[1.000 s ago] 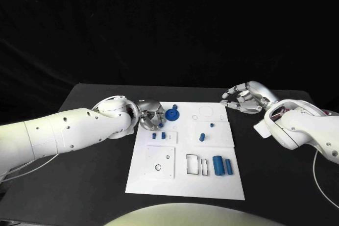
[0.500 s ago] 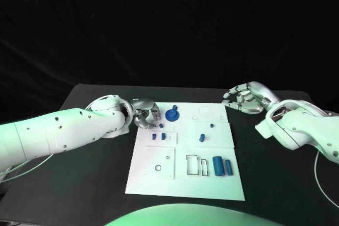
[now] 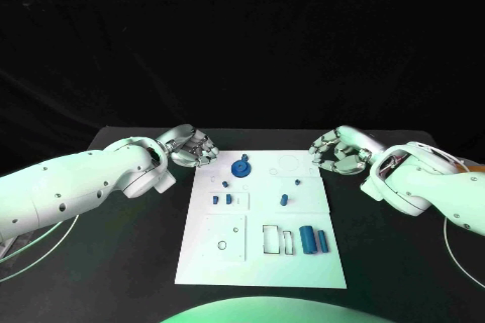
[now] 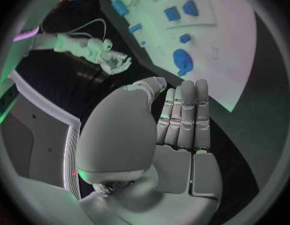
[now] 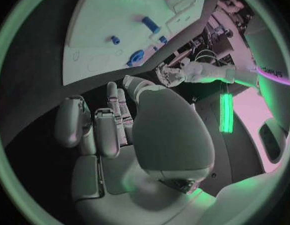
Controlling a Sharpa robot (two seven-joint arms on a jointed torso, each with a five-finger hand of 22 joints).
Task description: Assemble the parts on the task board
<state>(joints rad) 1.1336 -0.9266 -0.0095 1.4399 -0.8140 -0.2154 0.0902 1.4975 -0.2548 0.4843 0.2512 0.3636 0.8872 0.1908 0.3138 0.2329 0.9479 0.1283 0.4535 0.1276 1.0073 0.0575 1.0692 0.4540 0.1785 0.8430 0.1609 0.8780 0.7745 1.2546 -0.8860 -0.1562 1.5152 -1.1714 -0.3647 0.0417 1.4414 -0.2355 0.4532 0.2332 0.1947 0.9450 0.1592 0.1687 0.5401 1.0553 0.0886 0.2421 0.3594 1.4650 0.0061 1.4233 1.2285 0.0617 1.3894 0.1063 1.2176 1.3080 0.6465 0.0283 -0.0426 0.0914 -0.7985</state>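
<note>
The white task board [image 3: 228, 260] lies in the middle of the black table. A round blue part [image 3: 240, 169] stands near its far edge. Two small blue pieces [image 3: 222, 197] lie side by side on the left, another small piece [image 3: 284, 199] at the centre, and two blue cylinders [image 3: 315, 240] near the right edge. My left hand [image 3: 192, 149] hovers off the board's far left corner, fingers straight and holding nothing [image 4: 182, 115]. My right hand [image 3: 338, 153] hangs off the far right corner, fingers loosely bent, nothing in it [image 5: 114, 120].
Rectangular cut-outs [image 3: 275, 239] and a square panel with holes [image 3: 228, 233] mark the board's near half. Bare black table [image 3: 121, 267] lies on both sides of the board. A pale cable [image 3: 460, 260] loops at the right.
My left hand has drawn back from the round blue part to beyond the board's far left corner and straightened its fingers. The right hand has barely moved. The camera shifted slightly.
</note>
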